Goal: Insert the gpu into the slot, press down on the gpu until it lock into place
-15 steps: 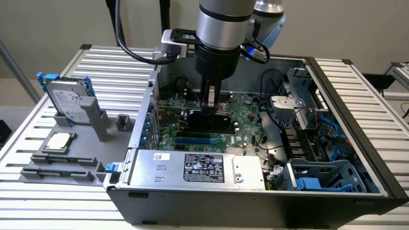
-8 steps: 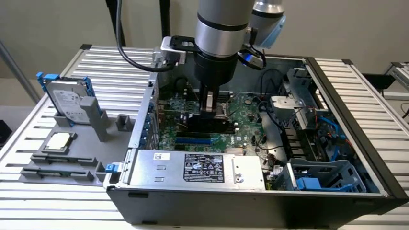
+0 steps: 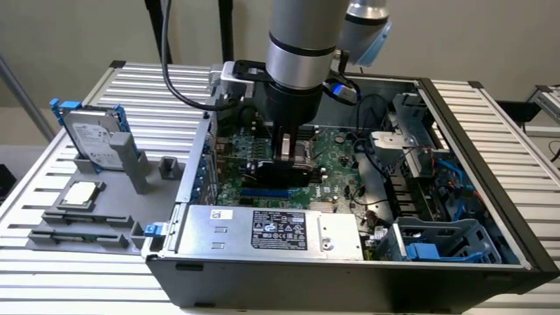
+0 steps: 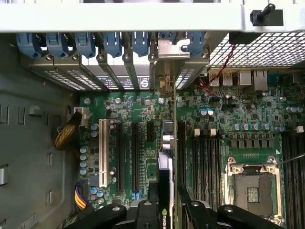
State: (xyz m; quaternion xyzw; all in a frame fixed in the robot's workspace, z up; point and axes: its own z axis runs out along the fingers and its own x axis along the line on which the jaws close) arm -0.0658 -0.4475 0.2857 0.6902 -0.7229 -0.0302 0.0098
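- The graphics card [image 4: 165,167] is being held edge-on by the gripper [image 4: 168,190], whose fingers [image 4: 152,193] are closed against its two flat sides.
- In the exterior view the gripper [image 3: 284,159] is being kept low inside the open computer case [image 3: 490,197], which is lying on its side on the bench [image 3: 516,125].
- The graphics card [image 3: 280,176] is being carried upright over the middle of the motherboard [image 3: 337,177], directly beneath the gripper.
- The blue slot [image 3: 262,194] is showing as a strip right along the card's lower edge, on the side nearest the power supply [image 3: 271,230].
- Judging from this, the card is being lined up with, or lowered into, the slot beside the blue one, nearer the processor socket; whether its edge is already in the slot cannot be told.
- In the wrist view the card's metal end bracket [image 4: 167,52] is sitting at the rear wall of the case, in line with the card.
- Nothing is showing that the card is locked, so the pressing down is being judged as not yet done.
- A hard drive [image 3: 92,141] is standing in a holder near the bench's edge at the exterior view's left, well apart from the work.
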